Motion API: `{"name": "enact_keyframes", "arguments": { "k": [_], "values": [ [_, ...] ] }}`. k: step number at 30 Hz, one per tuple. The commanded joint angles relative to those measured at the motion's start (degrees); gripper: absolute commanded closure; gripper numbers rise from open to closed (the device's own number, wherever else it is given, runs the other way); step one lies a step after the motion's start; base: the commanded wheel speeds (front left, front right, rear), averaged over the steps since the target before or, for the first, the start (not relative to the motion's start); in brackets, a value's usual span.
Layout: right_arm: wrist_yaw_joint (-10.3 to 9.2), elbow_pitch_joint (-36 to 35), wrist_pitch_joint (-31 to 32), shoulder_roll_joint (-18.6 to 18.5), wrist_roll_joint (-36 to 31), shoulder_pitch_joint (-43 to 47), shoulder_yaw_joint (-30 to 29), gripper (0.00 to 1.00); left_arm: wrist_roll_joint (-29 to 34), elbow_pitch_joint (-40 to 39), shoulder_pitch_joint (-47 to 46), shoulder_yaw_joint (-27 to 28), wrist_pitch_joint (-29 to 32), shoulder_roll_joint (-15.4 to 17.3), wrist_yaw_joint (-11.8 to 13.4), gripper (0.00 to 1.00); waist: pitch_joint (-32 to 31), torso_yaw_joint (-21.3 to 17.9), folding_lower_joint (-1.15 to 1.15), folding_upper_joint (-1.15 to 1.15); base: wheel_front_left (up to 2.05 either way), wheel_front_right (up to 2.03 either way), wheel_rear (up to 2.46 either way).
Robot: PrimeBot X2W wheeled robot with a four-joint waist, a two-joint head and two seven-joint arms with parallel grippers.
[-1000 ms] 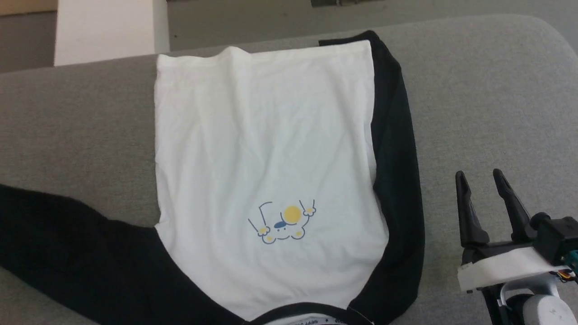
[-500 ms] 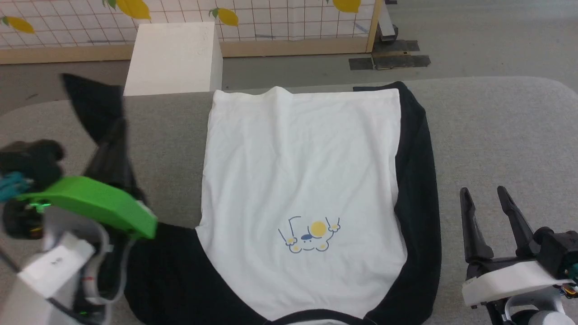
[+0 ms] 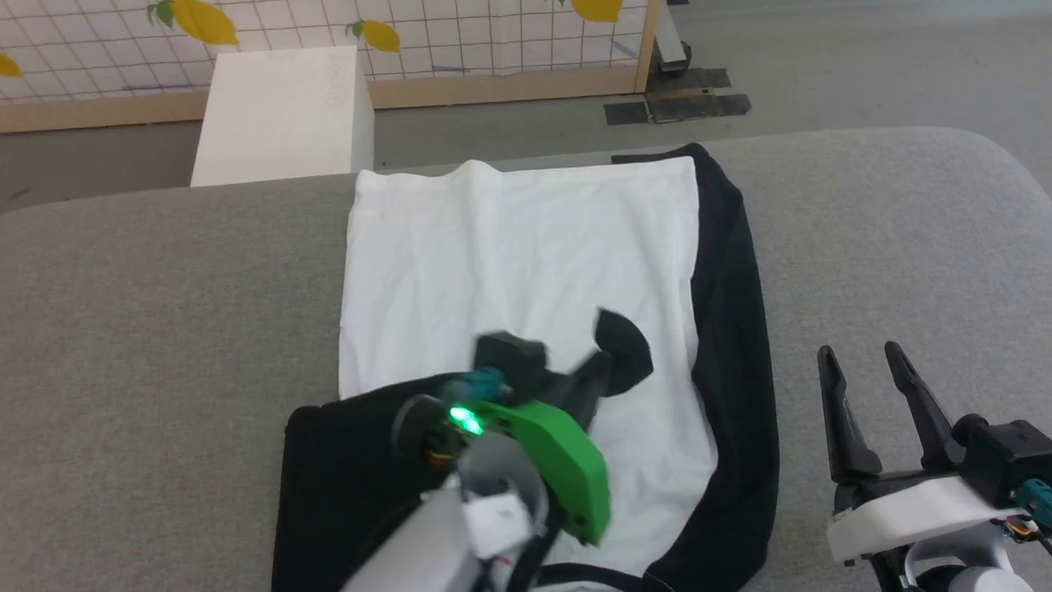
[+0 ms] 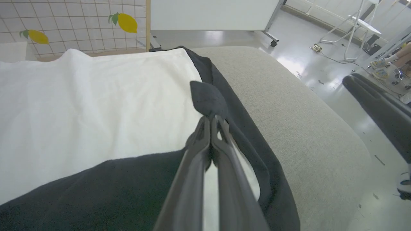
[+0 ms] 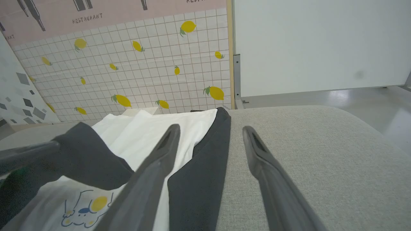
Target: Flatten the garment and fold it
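Overhead, the garment (image 3: 509, 247) lies on the grey padded bench (image 3: 148, 312), its white body spread flat, hem toward the far edge and collar toward the robot. The right black sleeve (image 3: 727, 329) is folded in along the right edge of the white body.

The left fingers (image 3: 588, 382) are pressed together with no gap between them. They pinch the cuff end of the left black sleeve (image 3: 626, 349) and hold it over the middle of the white body. The rest of that sleeve drapes back across the shirt's near left corner.

Left wrist view: the cuff (image 4: 208, 98) stands up just beyond the tips of the closed left fingers (image 4: 192, 179), with white cloth (image 4: 80, 106) underneath.

The right fingers (image 3: 838, 411) stand spread wide and hold nothing — they sit over bare bench to the right of the garment, near it but apart. They do not touch the bench.

Right wrist view: the spread right fingers (image 5: 151, 173) frame the folded right sleeve (image 5: 199, 166), and the small cartoon print (image 5: 88, 208) shows at lower left, below the raised left sleeve (image 5: 86, 157).

Beyond the bench stand a white box (image 3: 283, 115) and a tiled panel with lemons (image 3: 411, 33).
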Motion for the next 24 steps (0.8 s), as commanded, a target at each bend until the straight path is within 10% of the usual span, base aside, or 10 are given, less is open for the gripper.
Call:
{"name": "enact_keyframes", "arguments": {
  "k": [1,17,18,19,24],
  "values": [
    [-0.1,0.09,0.18,0.08,-0.06,0.24,0.03,0.0,1.03,2.38,-1.12,-1.32,-0.58,-0.7,-0.67,1.0,0.4,-0.52,0.01,0.0,0.0,0.0,0.0],
    [-0.1,1.47,0.48,0.08,0.23,-0.75,1.88,0.0,-5.14,24.14,-5.25,-20.62,-1.05,-3.79,-6.07,0.98,0.88,-1.83,0.01,0.0,0.0,0.0,0.0],
    [-0.1,1.58,0.49,0.08,0.25,-0.83,2.05,0.0,-6.19,25.01,-5.55,-21.9,-0.35,-3.79,-5.97,0.37,0.79,-1.91,0.01,0.0,0.0,0.0,0.0],
    [-0.1,1.64,0.5,0.08,0.26,-0.88,2.15,0.0,-6.81,25.61,-5.89,-22.74,-0.07,-3.79,-5.88,0.0,0.75,-1.95,0.01,0.0,0.0,0.0,0.0],
    [-0.1,1.72,0.55,0.08,0.13,-0.78,1.67,0.0,-12.98,24.92,-7.34,-21.28,-4.69,-3.8,-5.22,0.0,0.81,-0.99,0.01,0.0,0.0,0.0,0.0]
  ]
}}
